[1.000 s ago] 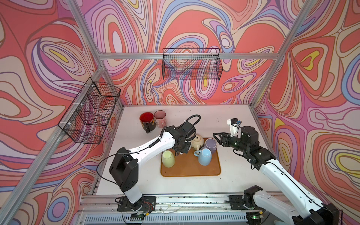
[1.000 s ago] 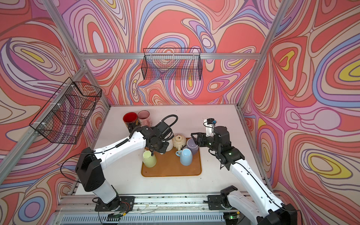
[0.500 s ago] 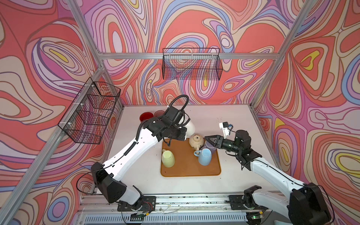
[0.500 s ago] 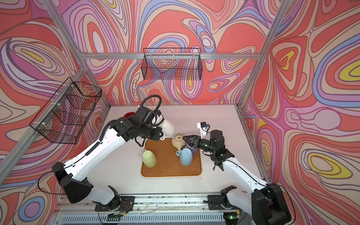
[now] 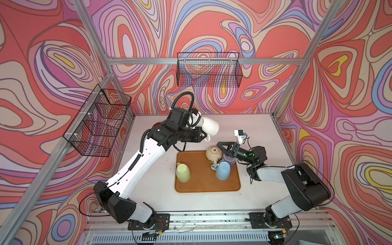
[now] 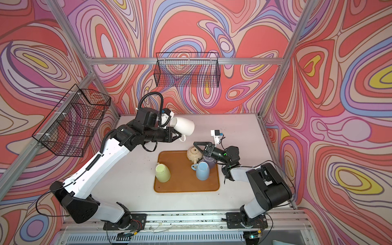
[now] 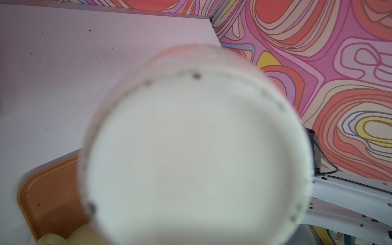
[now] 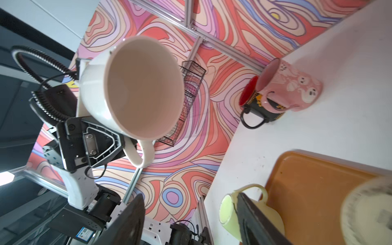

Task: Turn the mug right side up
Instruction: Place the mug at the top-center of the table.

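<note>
Left gripper (image 5: 204, 137) is pinched tight on the handle of the white mug (image 5: 209, 126), and we see it holding the mug in the air over the table (image 5: 250, 127), behind the far edge of the orange tray (image 5: 203, 187). In both top views the mug lies on its side, handle down. Its blurred base fills the left wrist view (image 7: 197, 159), and its mouth faces the right wrist camera (image 8: 144, 84).

Our right gripper (image 5: 219, 146) is held well above the far right part of the tray. Its jaws stand apart with nothing between them.

On the tray we count a green mug (image 5: 182, 172) and a blue mug (image 5: 222, 171), both mouth down, and a purple mug (image 5: 231, 158) behind the blue one. A pink mug (image 8: 297, 89) and a black mug (image 8: 257, 106) stand upright, touching, near the back wall.
</note>
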Controlling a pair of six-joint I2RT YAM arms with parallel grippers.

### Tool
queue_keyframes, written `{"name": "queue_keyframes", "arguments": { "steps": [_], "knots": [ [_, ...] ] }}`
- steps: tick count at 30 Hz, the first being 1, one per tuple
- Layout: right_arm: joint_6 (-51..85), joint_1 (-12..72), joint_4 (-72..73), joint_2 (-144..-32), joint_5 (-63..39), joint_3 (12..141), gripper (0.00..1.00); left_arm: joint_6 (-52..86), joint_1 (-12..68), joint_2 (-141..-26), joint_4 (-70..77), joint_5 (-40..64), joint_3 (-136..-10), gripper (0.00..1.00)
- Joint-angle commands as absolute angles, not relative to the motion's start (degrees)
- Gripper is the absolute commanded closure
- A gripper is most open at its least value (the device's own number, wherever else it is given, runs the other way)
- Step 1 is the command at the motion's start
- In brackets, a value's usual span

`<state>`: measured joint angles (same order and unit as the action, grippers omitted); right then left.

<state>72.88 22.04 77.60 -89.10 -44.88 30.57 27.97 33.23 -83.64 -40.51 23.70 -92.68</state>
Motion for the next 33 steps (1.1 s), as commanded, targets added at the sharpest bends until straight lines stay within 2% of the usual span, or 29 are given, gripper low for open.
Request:
{"name": "queue_keyframes", "arguments": {
  "steps": [1,10,23,29,33],
  "knots": [
    [74.6,23.4,85.4,-90.7,-44.0,34.8,0.29,31.1,31.9,-80.7,-30.7,29.1,-93.2,1.0],
    [74.4,25.6,85.4,-94.3,-42.2,42.4,0.33,36.7,29.6,-79.8,-21.4,34.3,-90.1,1.0],
    [76.6,26.3,85.3,-97.5,-41.2,52.0,0.43,39.1,29.6,-78.7,-16.8,36.5,-86.9,1.0],
    [77.5,26.3,85.4,-98.0,-41.2,54.4,0.65,39.0,29.5,-77.7,-16.3,36.2,-84.7,1.0],
    [77.8,26.3,85.3,-98.0,-40.9,54.4,0.85,39.2,29.4,-77.2,-15.5,36.4,-82.8,1.0]
  ]
}}
